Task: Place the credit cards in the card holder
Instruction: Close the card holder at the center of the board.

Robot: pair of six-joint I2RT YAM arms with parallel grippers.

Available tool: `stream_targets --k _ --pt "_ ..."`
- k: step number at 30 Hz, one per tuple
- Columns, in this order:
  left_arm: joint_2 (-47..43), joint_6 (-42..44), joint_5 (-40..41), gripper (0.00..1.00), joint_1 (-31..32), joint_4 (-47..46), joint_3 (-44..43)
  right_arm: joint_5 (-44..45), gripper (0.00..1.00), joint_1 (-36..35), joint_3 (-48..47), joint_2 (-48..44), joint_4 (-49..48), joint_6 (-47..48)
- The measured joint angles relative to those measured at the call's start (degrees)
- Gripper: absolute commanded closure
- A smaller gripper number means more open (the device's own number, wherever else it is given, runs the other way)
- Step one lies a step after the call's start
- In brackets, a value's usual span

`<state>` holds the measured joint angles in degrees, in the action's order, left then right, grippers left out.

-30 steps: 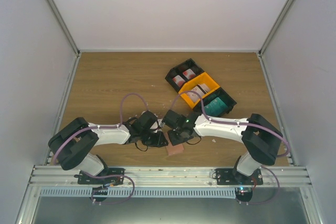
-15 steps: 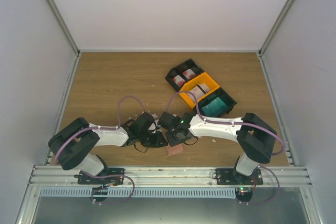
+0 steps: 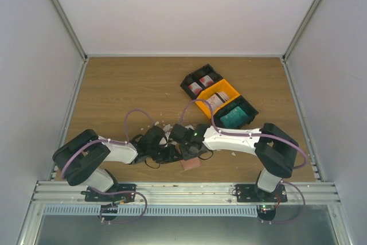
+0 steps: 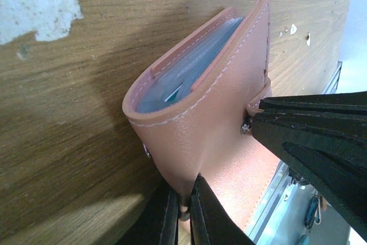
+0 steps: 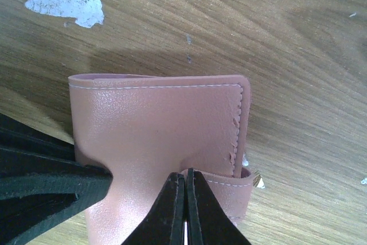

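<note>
both pairs of jaws pinch the salmon-pink folding leather card holder [image 4: 200, 124]: left gripper [image 4: 183, 213] its cover edge, right gripper [image 5: 184, 199] its snap tab; spread them slowly, evenly.

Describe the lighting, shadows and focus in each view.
Top view: even, soft light, no glare, the wallet only a small pink patch. Left wrist view: wallet crisp, a dark shadow on the table beside it. Right wrist view: leather grain sharp, a broad shadow on the wood above the wallet.
</note>
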<state>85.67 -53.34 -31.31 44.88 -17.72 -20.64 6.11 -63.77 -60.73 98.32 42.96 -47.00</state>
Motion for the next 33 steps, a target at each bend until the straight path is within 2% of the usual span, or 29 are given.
stream_targets --k 12,22,33 --pt "0.02 -0.72 -1.01 0.99 -0.76 -1.11 0.66 3.19 0.99 -1.81 1.07 0.35 -1.53 -1.57" --pt "0.55 -0.70 -2.29 1.00 -1.49 -1.36 0.70 4.66 0.99 -2.86 3.50 0.44 -7.91 -2.60" --pt "0.52 -0.04 -2.32 0.99 -1.57 -1.20 0.70 3.56 1.00 -2.10 10.19 -4.98 -16.61 -4.87"
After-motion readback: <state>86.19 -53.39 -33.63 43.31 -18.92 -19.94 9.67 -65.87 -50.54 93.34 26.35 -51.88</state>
